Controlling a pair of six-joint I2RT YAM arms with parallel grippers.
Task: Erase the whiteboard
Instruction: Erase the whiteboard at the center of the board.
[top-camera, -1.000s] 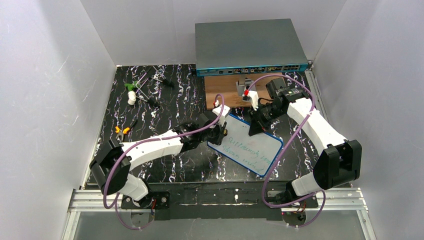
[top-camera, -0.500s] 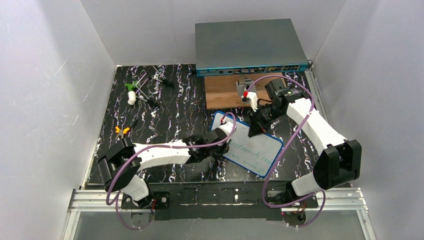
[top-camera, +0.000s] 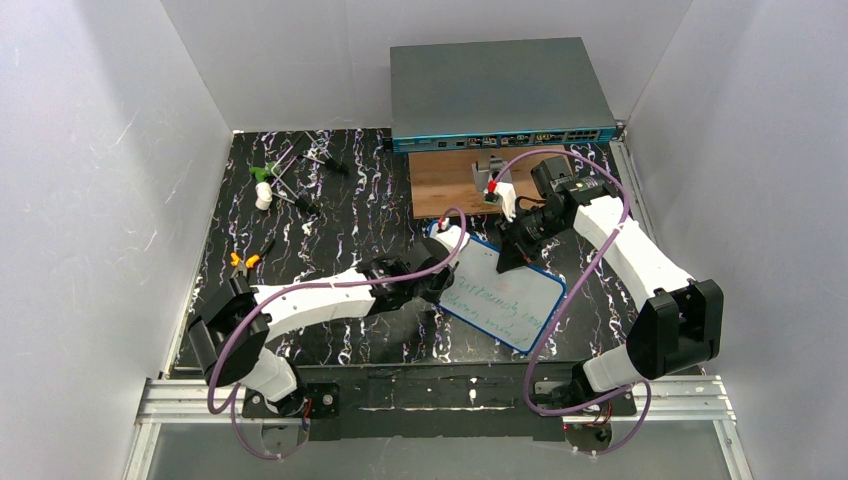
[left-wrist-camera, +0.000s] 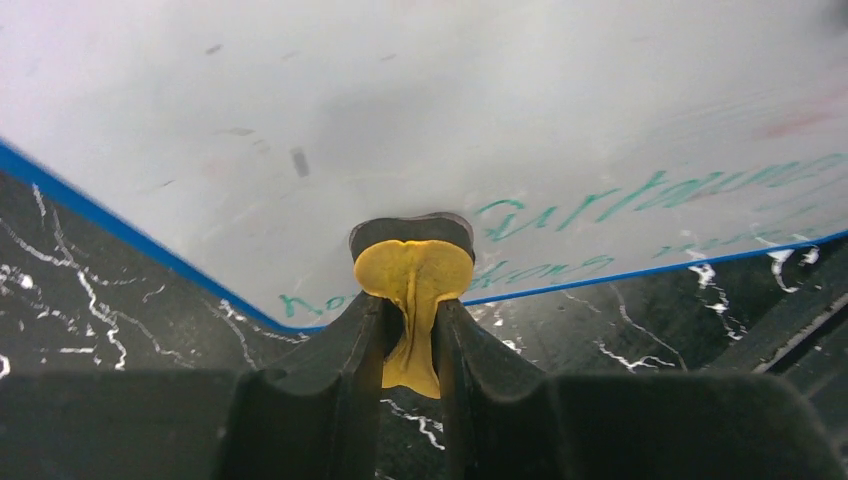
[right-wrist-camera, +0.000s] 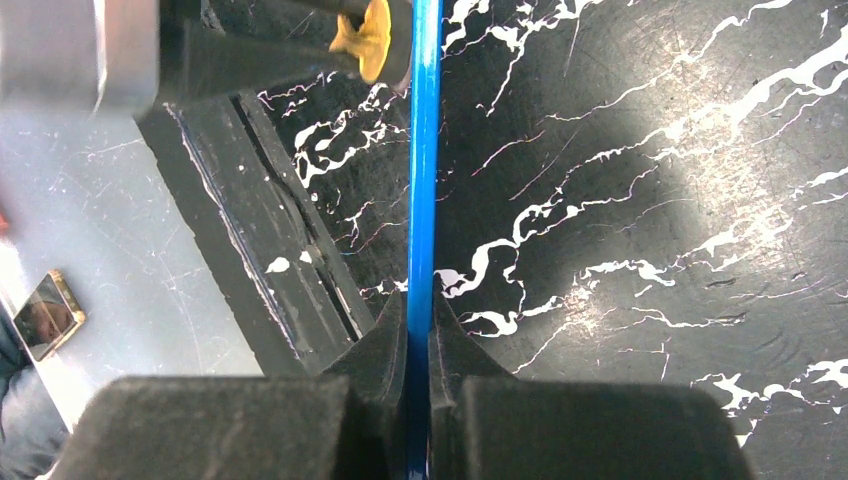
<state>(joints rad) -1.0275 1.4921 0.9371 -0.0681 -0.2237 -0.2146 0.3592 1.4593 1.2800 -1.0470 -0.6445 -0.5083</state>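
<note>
At the 10 o'clock end of the whiteboard (top-camera: 510, 300), your left pincer (left-wrist-camera: 412, 300) gripped a yellow wiper (left-wrist-camera: 413, 265); writing (left-wrist-camera: 650, 190) extended toward 4 o'clock; right pincer (right-wrist-camera: 418, 310) clamped the rim (right-wrist-camera: 421, 150).

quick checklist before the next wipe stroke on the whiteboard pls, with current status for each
1. Right end effector shut on the edge of the small white rectangular whiteboard with a blue rim: ok.
2. Left end effector clamped on the mustard-yellow soft wiper: ok.
3. Wiper tip against the board face, near its lower edge: ok, it looks pressed on.
4. Board wiped clean: not ok, green handwriting shows across the lower part.
5. Board lying flat on the black marbled table: cannot tell.
</note>
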